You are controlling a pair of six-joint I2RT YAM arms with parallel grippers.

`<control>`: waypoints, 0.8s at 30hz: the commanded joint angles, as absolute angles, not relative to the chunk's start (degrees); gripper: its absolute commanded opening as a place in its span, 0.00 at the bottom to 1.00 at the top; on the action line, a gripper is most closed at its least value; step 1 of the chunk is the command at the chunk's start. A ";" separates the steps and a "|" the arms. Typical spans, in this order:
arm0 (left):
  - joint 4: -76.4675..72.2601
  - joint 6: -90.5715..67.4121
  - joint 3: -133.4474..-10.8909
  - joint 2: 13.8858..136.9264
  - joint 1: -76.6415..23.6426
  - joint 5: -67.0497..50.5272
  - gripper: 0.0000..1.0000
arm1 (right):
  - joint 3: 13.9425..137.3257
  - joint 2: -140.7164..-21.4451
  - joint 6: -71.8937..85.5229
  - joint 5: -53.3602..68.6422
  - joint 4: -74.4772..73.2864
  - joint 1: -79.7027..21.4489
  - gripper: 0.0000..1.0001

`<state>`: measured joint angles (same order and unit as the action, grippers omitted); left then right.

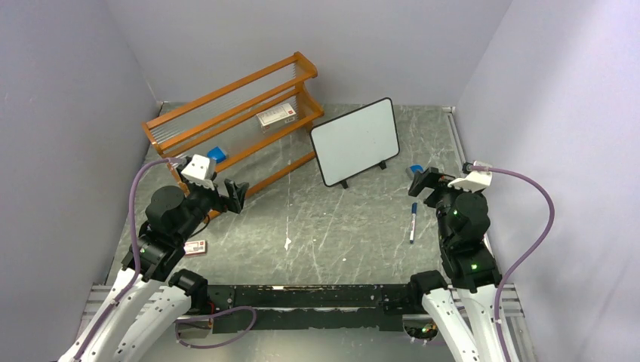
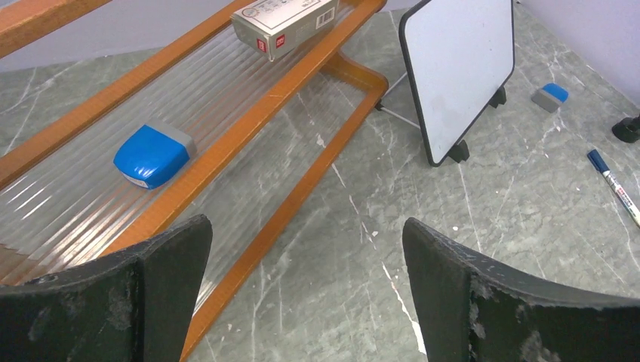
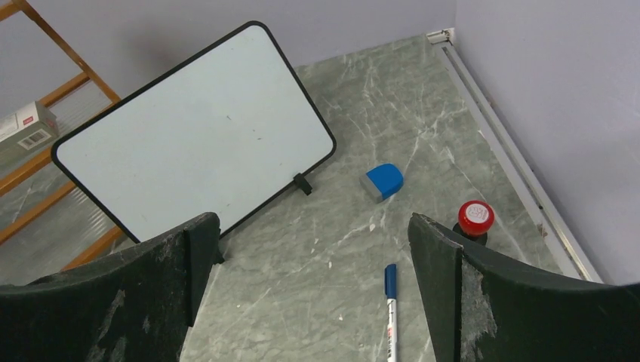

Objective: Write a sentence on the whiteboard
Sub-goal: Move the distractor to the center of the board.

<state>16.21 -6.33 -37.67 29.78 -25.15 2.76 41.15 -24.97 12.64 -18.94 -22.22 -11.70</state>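
The whiteboard (image 1: 355, 141) stands tilted on its two black feet at the middle back of the table, and its face (image 3: 196, 143) (image 2: 460, 72) is plain white with no sentence in view. A white marker with a blue cap (image 1: 413, 223) (image 3: 390, 313) (image 2: 613, 185) lies on the table in front of the board's right side. My right gripper (image 1: 424, 181) (image 3: 313, 226) hangs open above the table, with the marker just inside its right finger. My left gripper (image 1: 235, 194) (image 2: 306, 230) is open and empty, next to the rack's front rail.
An orange wooden rack (image 1: 234, 121) stands at the back left, holding a blue eraser (image 2: 153, 154) and a small box (image 2: 283, 23). Another blue and grey eraser (image 3: 382, 182) and a red-capped black object (image 3: 475, 217) sit right of the board. A small card (image 1: 195, 246) lies near the left arm.
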 commanded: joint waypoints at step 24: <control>16.89 -7.75 -42.78 43.89 -24.50 -9.70 1.00 | 38.94 -20.79 11.43 -17.65 -20.71 -11.97 1.00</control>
<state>16.25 -6.85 -39.44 38.68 -25.06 -4.36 39.66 -21.82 12.19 -17.87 -21.80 -11.70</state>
